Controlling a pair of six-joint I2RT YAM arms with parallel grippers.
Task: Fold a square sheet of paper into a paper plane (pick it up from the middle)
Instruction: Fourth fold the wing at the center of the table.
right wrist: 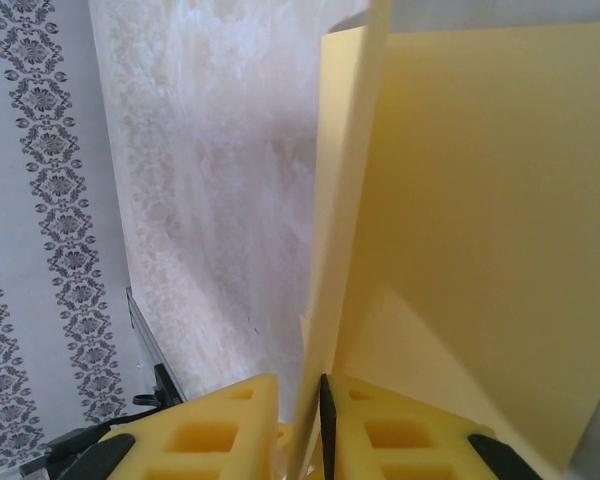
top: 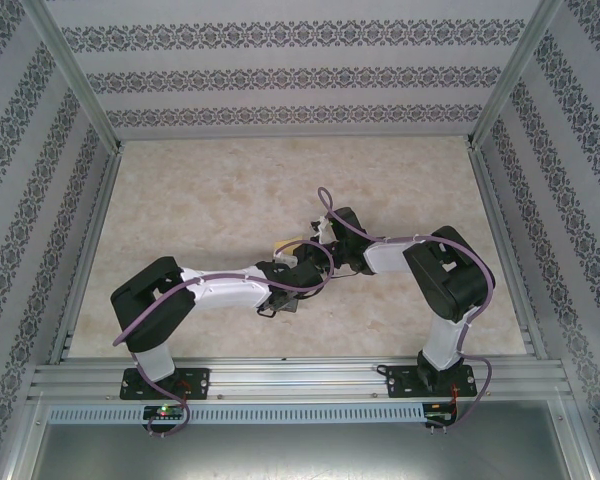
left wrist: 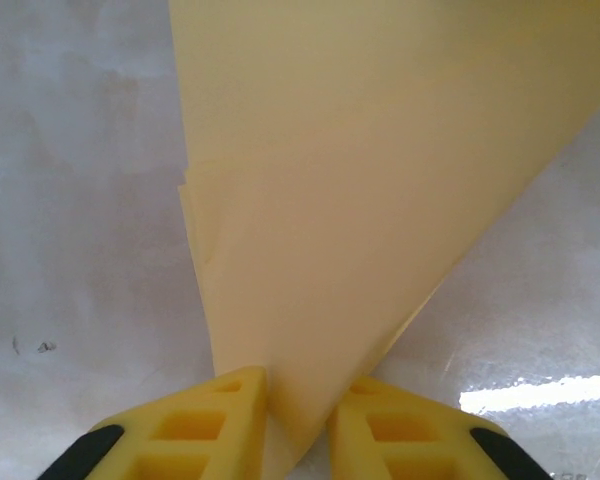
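Nearest the lens in my left wrist view: left gripper (left wrist: pixel 298 385), chunky yellow fingers (left wrist: pixel 225 410) with moulded hollow pockets, at bottom centre of the frame. The jaws stand slightly open around the narrow lower end of the sheet of paper (left wrist: pixel 360 200), not yet closed on it. From there the sheet fans upward as a broad wedge to the top edge. It is a matte, pale yellow-orange, with stacked layer edges and a small wrinkle along its left side. Right wrist view: right gripper (right wrist: pixel 302 385), same yellow fingers at bottom centre, jaws nearly together with a thin edge of the sheet clamped between them. That edge rises straight up the middle of the frame. A flat panel spreads to the right of it, with a diagonal fold line low down. Behind the paper is the table (right wrist: pixel 210 150), a smooth cream surface with faint marbling and a bright glare patch at lower right of the left wrist view. In the top view both arms meet at mid-table, and a sliver of yellow shows just left of where they cross. Further out are ribbed aluminium rails (top: pixel 300 380) along the bottom. Furthest are walls (top: pixel 280 75) papered in grey ornamental stripes.
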